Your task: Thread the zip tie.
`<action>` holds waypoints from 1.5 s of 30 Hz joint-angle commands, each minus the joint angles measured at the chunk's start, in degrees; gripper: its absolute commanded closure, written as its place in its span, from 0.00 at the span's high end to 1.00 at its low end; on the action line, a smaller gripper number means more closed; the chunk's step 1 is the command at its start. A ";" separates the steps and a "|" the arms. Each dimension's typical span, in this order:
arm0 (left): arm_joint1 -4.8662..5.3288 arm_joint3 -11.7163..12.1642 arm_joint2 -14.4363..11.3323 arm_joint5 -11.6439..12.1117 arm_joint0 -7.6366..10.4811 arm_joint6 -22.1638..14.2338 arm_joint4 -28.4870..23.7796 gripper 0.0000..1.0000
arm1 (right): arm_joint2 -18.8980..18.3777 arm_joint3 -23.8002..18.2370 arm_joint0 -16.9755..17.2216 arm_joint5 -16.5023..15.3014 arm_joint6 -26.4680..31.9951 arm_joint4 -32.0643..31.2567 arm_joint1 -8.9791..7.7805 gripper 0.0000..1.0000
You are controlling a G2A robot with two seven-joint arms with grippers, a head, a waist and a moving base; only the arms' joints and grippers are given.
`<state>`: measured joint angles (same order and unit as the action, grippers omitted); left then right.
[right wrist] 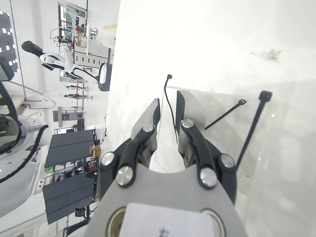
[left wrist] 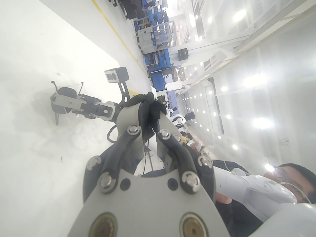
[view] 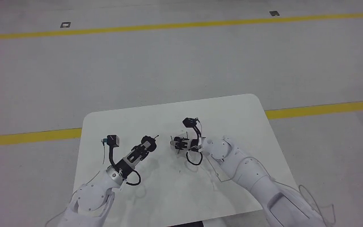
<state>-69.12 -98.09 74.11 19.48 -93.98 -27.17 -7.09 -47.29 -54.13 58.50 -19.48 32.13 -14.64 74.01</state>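
A clear plate (right wrist: 222, 104) lies on the white table (view: 227, 113), with three black zip ties on it. My right gripper (right wrist: 169, 110) is open over the plate's edge, and one thin zip tie (right wrist: 168, 99) runs between its fingers, head end pointing away. A second zip tie (right wrist: 224, 114) and a thicker third (right wrist: 254, 127) lie to one side. My left gripper (left wrist: 148, 104) hangs a short way off, shut, its tips holding a black bundle. The top view has the left gripper (view: 148, 145) and right gripper (view: 179, 143) facing each other mid-table.
A small pale scrap (right wrist: 267, 54) lies on the table beyond the plate. The far half of the table (view: 187, 116) is bare white surface. The rounded table edge (right wrist: 123, 13) runs well away from the right gripper's side.
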 commanded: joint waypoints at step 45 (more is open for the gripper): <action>0.00 0.00 0.00 0.00 0.00 0.00 0.00 0.00 | -0.72 -2.30 1.23 0.00 -0.10 0.50 -0.78 0.00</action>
<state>-69.12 -98.09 74.11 19.48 -93.98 -27.17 -7.09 -48.01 -56.40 59.70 -19.48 32.02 -14.10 73.25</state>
